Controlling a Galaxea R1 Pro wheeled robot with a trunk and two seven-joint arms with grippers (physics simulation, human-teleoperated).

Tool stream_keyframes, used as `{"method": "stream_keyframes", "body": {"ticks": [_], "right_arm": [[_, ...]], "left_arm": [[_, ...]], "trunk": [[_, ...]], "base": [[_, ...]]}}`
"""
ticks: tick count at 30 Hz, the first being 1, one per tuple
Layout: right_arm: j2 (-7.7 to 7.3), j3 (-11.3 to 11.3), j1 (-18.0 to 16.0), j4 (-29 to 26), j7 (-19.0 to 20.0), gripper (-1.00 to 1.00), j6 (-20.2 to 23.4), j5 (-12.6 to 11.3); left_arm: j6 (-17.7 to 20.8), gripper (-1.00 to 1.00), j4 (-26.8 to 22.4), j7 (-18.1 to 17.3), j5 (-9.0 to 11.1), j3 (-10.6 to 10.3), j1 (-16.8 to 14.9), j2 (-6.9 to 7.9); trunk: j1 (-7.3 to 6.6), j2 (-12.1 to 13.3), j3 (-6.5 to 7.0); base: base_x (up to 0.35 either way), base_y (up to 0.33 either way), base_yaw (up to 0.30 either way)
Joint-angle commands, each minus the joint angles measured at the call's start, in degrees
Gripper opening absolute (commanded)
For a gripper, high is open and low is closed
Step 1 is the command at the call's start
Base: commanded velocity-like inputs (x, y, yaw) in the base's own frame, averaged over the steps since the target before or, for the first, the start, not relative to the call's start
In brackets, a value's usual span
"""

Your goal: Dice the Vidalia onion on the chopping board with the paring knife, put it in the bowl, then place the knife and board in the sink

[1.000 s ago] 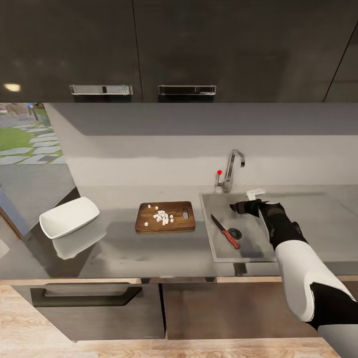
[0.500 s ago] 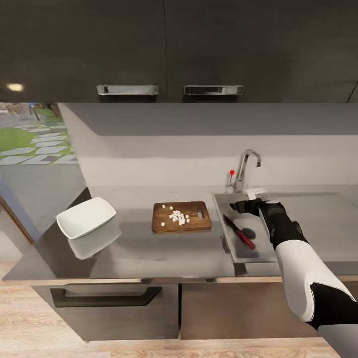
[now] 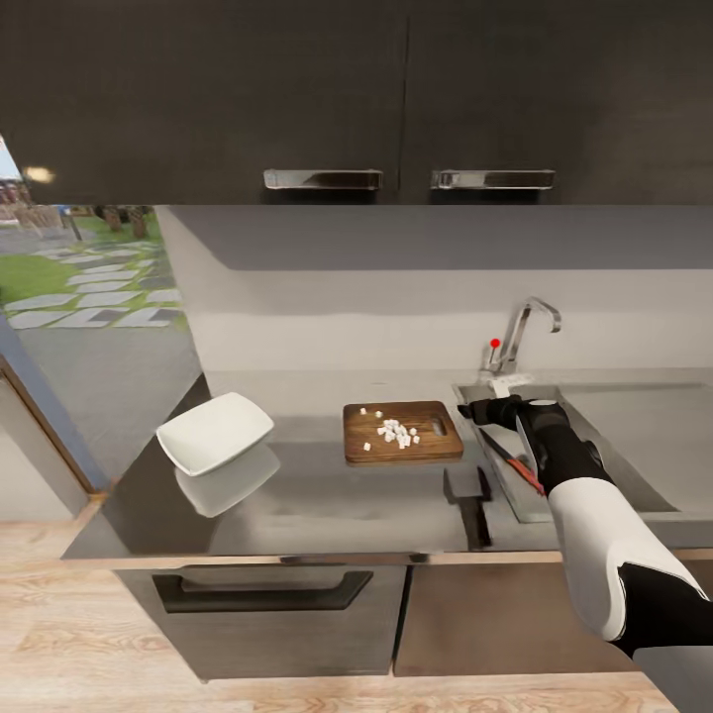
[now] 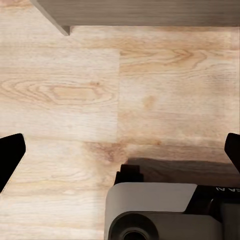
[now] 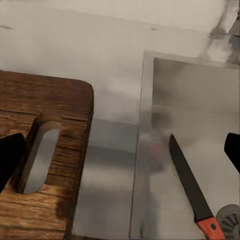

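The right end effector [image 3: 482, 409] hangs over the left rim of the sink [image 3: 634, 475] and the strip of surface [image 3: 297, 500] between sink and board. Its two fingers stand wide apart with nothing between them; in the right wrist view their dark tips sit at the far sides of the picture, the handle end of the board on one side and the basin on the other.

The paring knife [image 5: 192, 192] already lies on the sink floor under this arm, blade toward the rim, red handle toward the drain [image 5: 229, 220].

Outward across the rim, just beside the sink, lies the chopping board [image 3: 402, 432]. Its long axis runs along the surface's front edge, and its handle hole [image 5: 37, 152] is at the end nearest the right end effector. White diced onion [image 3: 396, 433] sits in a loose heap in the middle of it.

Well beyond the board, near the surface's left end, stands the white bowl [image 3: 215, 433], tilted and empty as far as can be seen.

The left end effector [image 4: 120, 150] points at the wooden floor [image 4: 75, 95], fingers spread and empty.

The right arm is plainly the nearer to the board; the dice probably go to the bowl next.
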Motion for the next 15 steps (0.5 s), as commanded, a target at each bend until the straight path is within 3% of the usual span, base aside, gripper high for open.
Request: {"method": "stream_keyframes", "body": {"ticks": [1, 5, 15], "right_arm": [[0.05, -0.3, -0.1, -0.1, 0.5, 1.0, 0.2, 0.6], [0.05, -0.3, -0.1, -0.1, 0.5, 1.0, 0.2, 0.6], [-0.01, -0.3, -0.1, -0.1, 0.5, 1.0, 0.2, 0.6]], "left_arm": [[-0.4, 1.0, 0.2, 0.0, 0.3, -0.2, -0.1, -0.01], [-0.4, 1.0, 0.2, 0.0, 0.3, -0.2, -0.1, -0.01], [-0.4, 1.0, 0.2, 0.0, 0.3, -0.2, -0.1, -0.01]], "trunk": [[0.01, -0.1, -0.07], [0.01, -0.1, -0.07], [0.01, -0.1, -0.07]], "base": [[0.0, 0.291, 0.0], [0.0, 0.19, 0.0], [0.0, 0.023, 0.0]]}}
